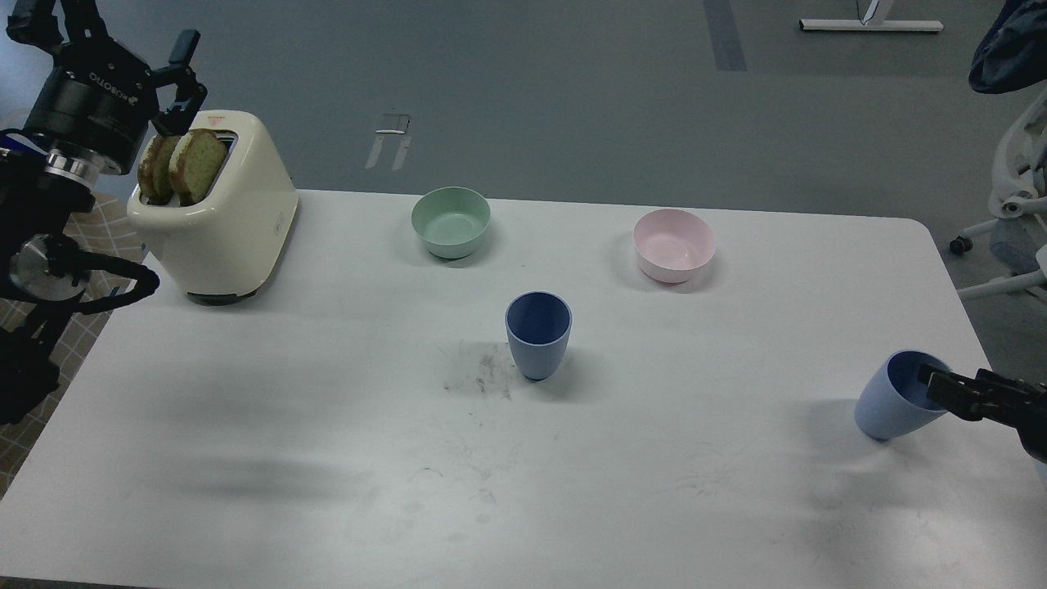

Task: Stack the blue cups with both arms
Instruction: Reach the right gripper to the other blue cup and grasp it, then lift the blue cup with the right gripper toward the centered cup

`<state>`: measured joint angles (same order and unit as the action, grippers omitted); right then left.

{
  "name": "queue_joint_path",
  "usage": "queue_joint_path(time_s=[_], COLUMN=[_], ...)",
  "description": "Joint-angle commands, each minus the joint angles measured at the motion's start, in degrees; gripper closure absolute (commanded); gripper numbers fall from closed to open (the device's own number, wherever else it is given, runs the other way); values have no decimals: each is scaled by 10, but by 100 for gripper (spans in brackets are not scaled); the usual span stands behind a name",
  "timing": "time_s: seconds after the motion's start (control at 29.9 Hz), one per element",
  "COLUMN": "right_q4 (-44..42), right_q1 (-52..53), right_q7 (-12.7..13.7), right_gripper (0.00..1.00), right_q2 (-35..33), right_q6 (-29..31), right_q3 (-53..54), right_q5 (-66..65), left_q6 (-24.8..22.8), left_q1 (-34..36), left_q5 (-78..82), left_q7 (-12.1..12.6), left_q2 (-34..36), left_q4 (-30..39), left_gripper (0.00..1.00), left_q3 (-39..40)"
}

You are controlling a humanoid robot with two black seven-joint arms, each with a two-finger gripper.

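One blue cup stands upright at the table's centre, periwinkle outside and darker within. The second blue cup, identical, sits toward four o'clock near the right edge, tilted with its mouth toward two o'clock.

Open table across our whole front strip & left-centre, just scuff marks there. Centre cup stands upright alone mid-table w/ free room on all sides; nearest things behind it are the green bowl & pink bowl, both set back near the far edge, wide gap btwn them. Toaster w/ bread blocks the far-left corner, right under our left gripper. Right side: second cup, tilted, on our right gripper near the table's right edge; clear table btwn it & centre cup.
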<state>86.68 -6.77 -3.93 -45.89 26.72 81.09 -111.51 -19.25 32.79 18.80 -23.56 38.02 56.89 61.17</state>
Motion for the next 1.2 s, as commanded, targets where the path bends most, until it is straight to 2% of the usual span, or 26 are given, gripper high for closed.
queue_joint_path(time_s=[0.0, 0.07, 0.1, 0.2, 0.37, 0.6, 0.73, 0.8, 0.97, 1.17], right_q4=[0, 0, 0, -1, -1, 1, 5, 5, 13, 9], right_q1=[0, 0, 0, -1, -5, -4, 25, 45, 139, 287], right_q7=[1, 1, 2, 5, 5, -1, -22, -24, -25, -25], right_gripper=[54, 60, 70, 89, 100, 100, 100, 100, 100, 100], right_q2=[0, 0, 0, 1, 1, 1, 2, 2, 15, 93], right_q6=[-1, -1, 0, 0, 0, -1, -2, 2, 6, 13], right_q3=[-2, -2, -3, -6, -6, -1, 33, 49, 42, -51], right_q5=[-6, -6, -6, -5, -5, -1, 5, 8, 26, 28], left_q6=[0, 0, 1, 0, -3, -1, -2, -3, -3, -3], left_q1=[0, 0, 0, 0, 1, 2, 3, 3, 3, 2], left_q5=[0, 0, 0, 0, 1, 1, 1, 1, 1, 1], left_q7=[0, 0, 0, -1, -1, -1, -1, -1, 0, 1], left_q2=[1, 0, 0, 0, 0, -6, 0, 0, 6, 10], left_q4=[1, 1, 0, 0, 1, 0, 1, 1, 1, 1], left_gripper=[3, 3, 2, 2, 2, 2, 3, 3, 2, 2], left_q3=[1, 1, 1, 3, 2, 1, 1, 1, 0, 0])
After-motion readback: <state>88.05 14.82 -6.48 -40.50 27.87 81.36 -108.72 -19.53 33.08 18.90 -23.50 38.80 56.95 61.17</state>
